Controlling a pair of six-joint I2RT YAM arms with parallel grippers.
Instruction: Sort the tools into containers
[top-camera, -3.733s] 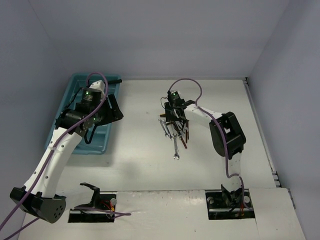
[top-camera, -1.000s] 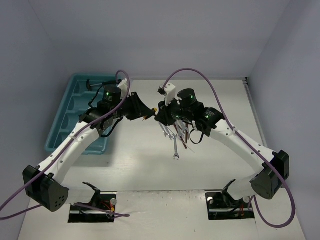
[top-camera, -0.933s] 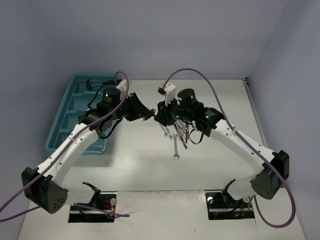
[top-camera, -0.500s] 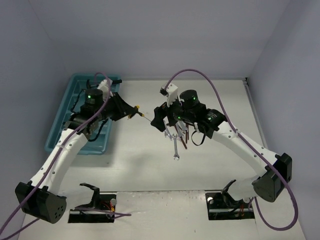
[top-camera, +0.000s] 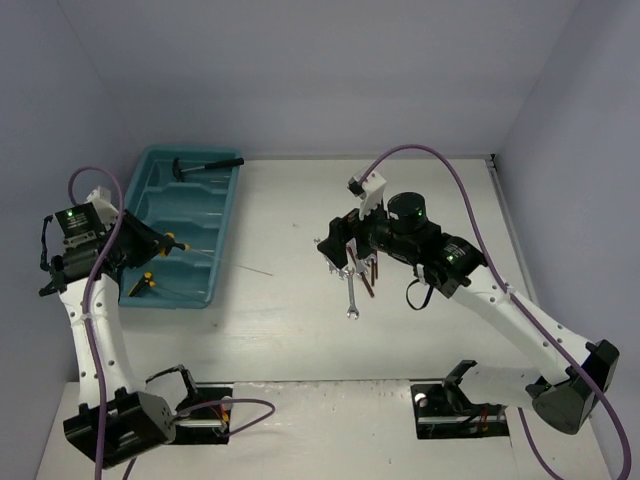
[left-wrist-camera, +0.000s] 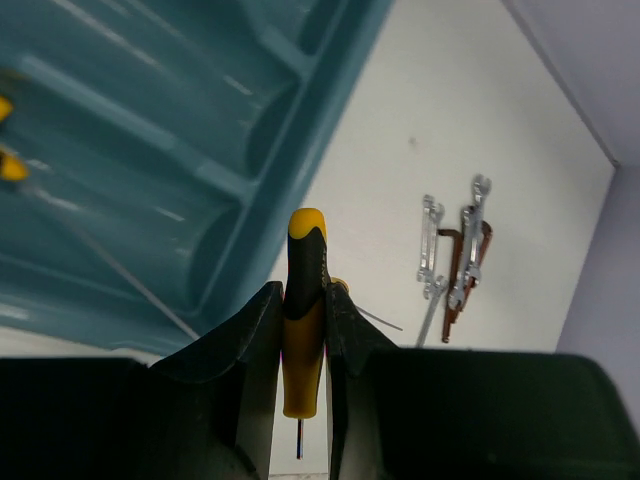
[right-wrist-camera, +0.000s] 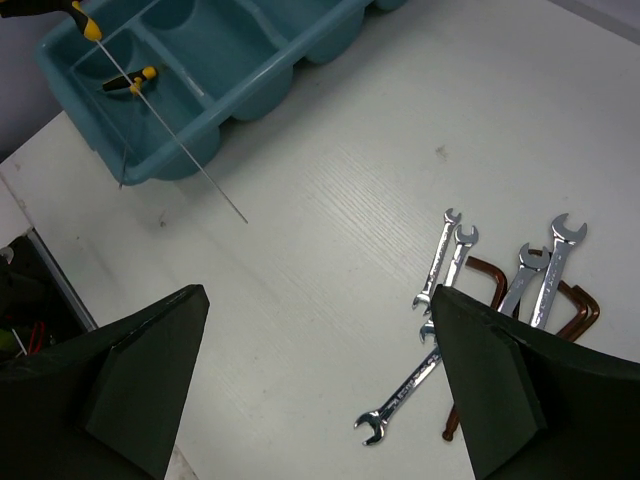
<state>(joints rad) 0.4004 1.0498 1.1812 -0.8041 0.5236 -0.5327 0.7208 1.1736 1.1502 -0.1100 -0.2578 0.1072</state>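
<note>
from above: the tray (top-camera: 185, 298) already has a hammer (top-camera: 205, 165) in its far compartment and a screwdriver (top-camera: 143, 284) in the near one. the left gripper (top-camera: 150, 245) pinches a second screwdriver (top-camera: 172, 243) above the tray's near end, with the thin shaft reaching out past the rim over the table (top-camera: 280, 330). the right gripper (top-camera: 338, 245) hangs spread and empty above the unsorted wrenches (top-camera: 350, 285).

left wrist: the fingers (left-wrist-camera: 262, 330) are pressed on the yellow-and-black handle, and the tray compartments lie just beyond.

right wrist: the jaws are wide apart. several wrenches (right-wrist-camera: 450, 250) lie crossed over brown tools (right-wrist-camera: 483, 270), so lifting one alone looks awkward. most of the sorting seems left to do.
</note>
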